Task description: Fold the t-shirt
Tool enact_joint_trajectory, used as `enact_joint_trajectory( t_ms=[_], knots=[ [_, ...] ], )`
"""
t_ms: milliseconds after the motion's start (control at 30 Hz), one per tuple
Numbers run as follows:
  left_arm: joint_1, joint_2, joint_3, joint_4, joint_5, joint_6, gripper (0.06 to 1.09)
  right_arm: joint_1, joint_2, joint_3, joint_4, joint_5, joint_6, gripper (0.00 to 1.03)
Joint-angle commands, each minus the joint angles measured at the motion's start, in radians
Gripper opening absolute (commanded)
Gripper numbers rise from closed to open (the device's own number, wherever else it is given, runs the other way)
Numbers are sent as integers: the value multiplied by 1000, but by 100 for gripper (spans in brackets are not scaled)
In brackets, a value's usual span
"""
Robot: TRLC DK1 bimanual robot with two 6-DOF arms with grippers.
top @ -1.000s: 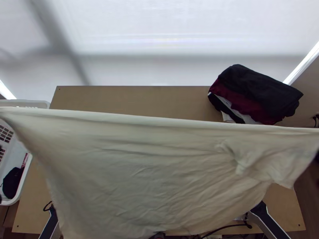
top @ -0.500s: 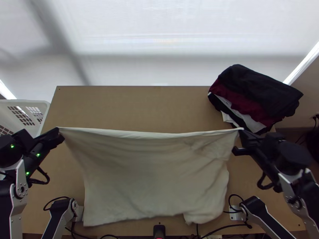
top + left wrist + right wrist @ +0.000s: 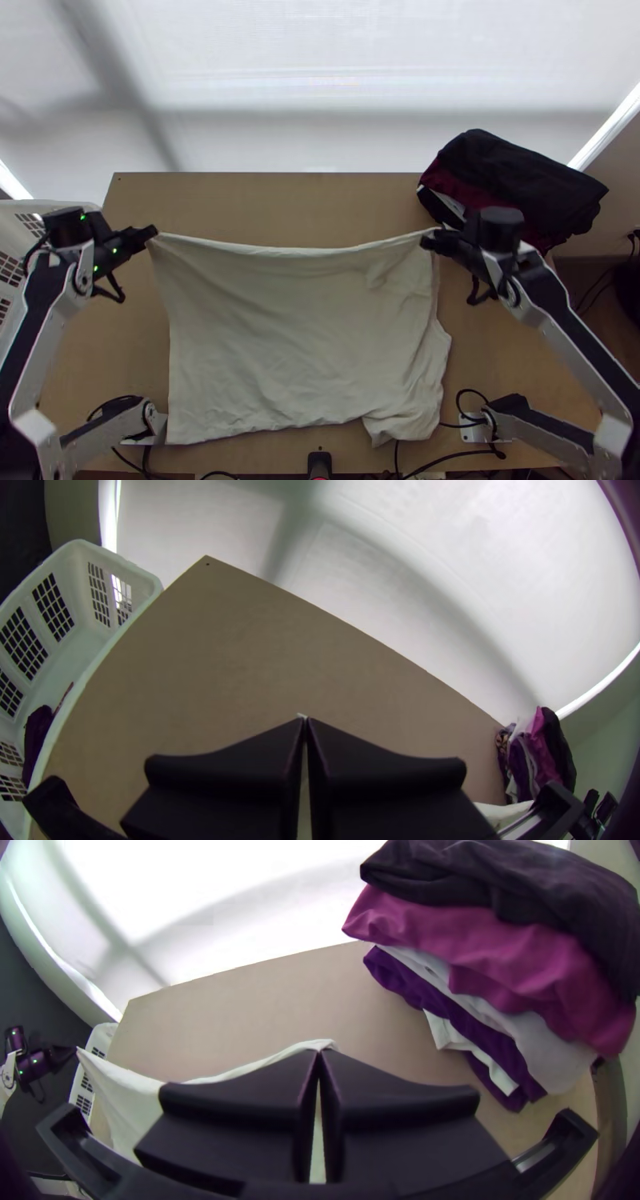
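T-shirt (image 3: pixel 296 336) shows plain off-white cloth, held spread

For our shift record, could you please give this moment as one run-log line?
left claw: shut on t-shirt | right claw: shut on t-shirt | t-shirt: spread between them | clothes pile: far right

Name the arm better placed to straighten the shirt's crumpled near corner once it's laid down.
Probably the right: the right gripper holds the raised edge's end on that side of the shirt, while the left gripper holds the other end.
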Motion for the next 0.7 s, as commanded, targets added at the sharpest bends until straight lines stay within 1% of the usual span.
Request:
enact_joint_trajectory(
  t_ms=[0,200,500,567,667],
  knots=[
    [0,145,134,24,-13,-10,10,-21,134,137,15,-8,28,3],
    [18,408,356,29,-13,-14,10,-35,321,280,20,-8,37,3],
    [28,694,643,0,-25,-27,10,-60,560,490,14,-8,53,3],
    [28,748,704,-26,-25,-31,10,-64,637,568,-24,-8,56,3],
    [26,819,795,-80,-25,-51,10,-66,744,718,-138,-10,69,3]
  ],
)
